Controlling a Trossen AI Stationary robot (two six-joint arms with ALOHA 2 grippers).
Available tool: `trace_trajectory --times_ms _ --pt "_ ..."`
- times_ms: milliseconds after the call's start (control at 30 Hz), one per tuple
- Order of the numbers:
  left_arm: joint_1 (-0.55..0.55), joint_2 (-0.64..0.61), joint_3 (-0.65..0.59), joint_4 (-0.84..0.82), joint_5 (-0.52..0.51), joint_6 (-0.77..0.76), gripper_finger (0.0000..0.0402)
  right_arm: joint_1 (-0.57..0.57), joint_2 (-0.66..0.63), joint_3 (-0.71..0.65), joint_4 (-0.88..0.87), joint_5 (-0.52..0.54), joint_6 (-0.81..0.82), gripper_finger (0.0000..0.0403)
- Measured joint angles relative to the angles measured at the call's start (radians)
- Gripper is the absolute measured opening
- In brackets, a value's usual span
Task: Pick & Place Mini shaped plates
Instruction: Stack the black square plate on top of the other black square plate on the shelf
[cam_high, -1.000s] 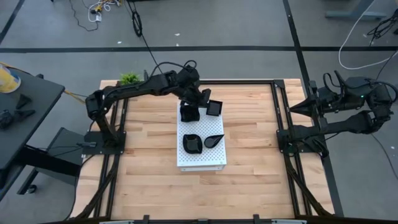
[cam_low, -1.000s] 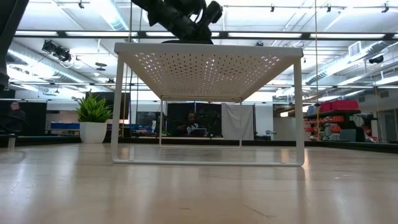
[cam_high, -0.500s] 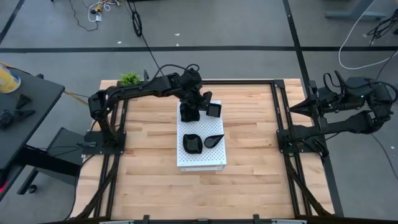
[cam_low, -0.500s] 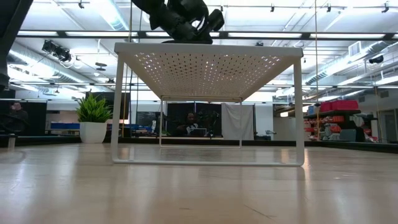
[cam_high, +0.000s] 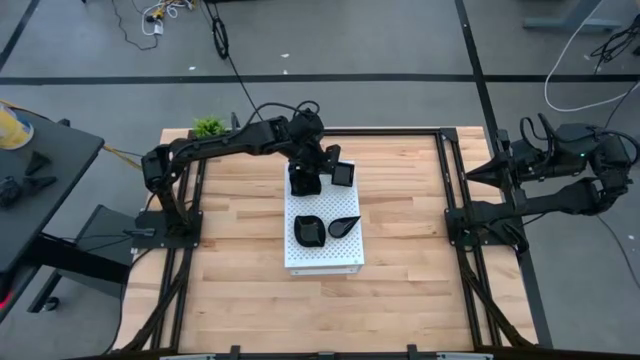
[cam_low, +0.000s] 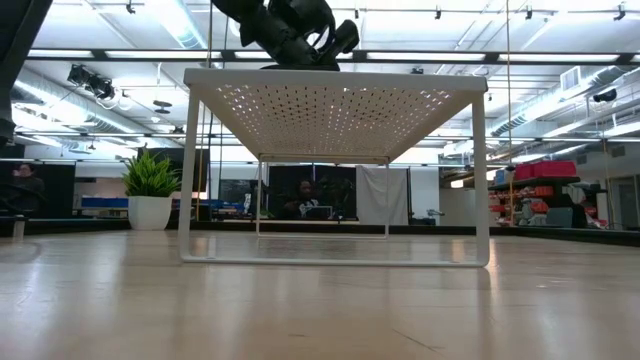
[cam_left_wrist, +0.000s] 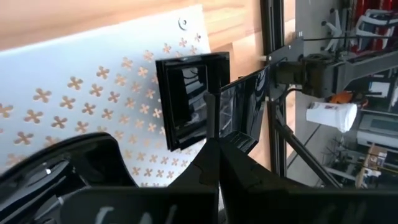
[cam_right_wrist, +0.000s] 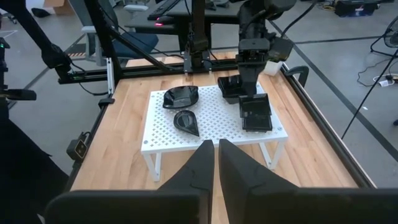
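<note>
A white perforated board (cam_high: 325, 258) stands on legs mid-table. My left gripper (cam_high: 325, 160) hangs over its far end, shut on a small glossy black square plate (cam_high: 344, 176), seen too in the left wrist view (cam_left_wrist: 186, 102). A second square dish (cam_high: 304, 181) rests on the board beside it. Nearer lie a wavy-edged dish (cam_high: 309, 231) and a teardrop dish (cam_high: 344, 226), bottoms on the board. My right gripper (cam_high: 470, 175) waits, shut, at the table's right edge. My left gripper pinches the square plate by one side rim (cam_left_wrist: 211, 109) between its two fingers, coming from above and slanting down. The plate is tilted over the board's far right corner (cam_right_wrist: 255, 114). Whether its lower edge touches the board, I cannot tell.
A small green potted plant (cam_high: 208, 127) stands at the table's far left corner. Black frame rails run along the table's left and right sides. Bare wooden tabletop (cam_high: 250, 300) surrounds the board, and the board's near end is free.
My left gripper has come down a little toward the board's far end, carrying the tilted square plate with it. Most of the drop came in the first half second. The other dishes stayed put.
</note>
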Motion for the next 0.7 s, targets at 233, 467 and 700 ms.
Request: trace_trajectory --times_ms 233,467,700 --pt "0.000 0.000 0.000 0.003 -0.008 0.026 0.0001 0.000 0.000 0.000 0.000 0.000 0.000 0.0029" --pt "0.000 0.000 0.000 0.005 -0.019 0.026 0.0018 0.000 0.000 0.000 0.000 0.000 0.000 0.0029" --pt "0.000 0.000 0.000 0.005 -0.023 0.030 0.0022 0.000 0.000 0.000 0.000 0.000 0.000 0.0029"
